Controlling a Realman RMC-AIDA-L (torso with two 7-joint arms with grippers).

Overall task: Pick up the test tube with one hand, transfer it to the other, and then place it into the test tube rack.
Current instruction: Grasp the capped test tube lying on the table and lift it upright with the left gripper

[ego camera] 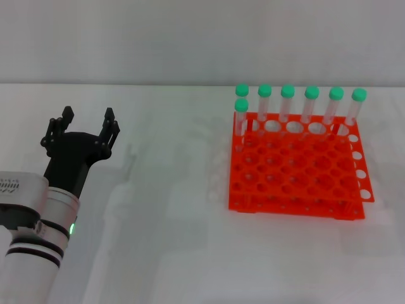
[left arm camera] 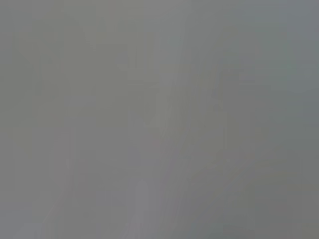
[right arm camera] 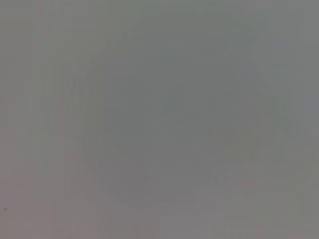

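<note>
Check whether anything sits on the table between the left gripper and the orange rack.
Nothing visible does. The left gripper is open over bare white table, and the stretch across to the rack holds nothing. Seven capped tubes stand in the rack's two farthest rows.

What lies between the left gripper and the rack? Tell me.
Nothing: in the head view, only bare white table separates the open, empty left gripper from the rack. The tubes stand in the rack's far rows.
</note>
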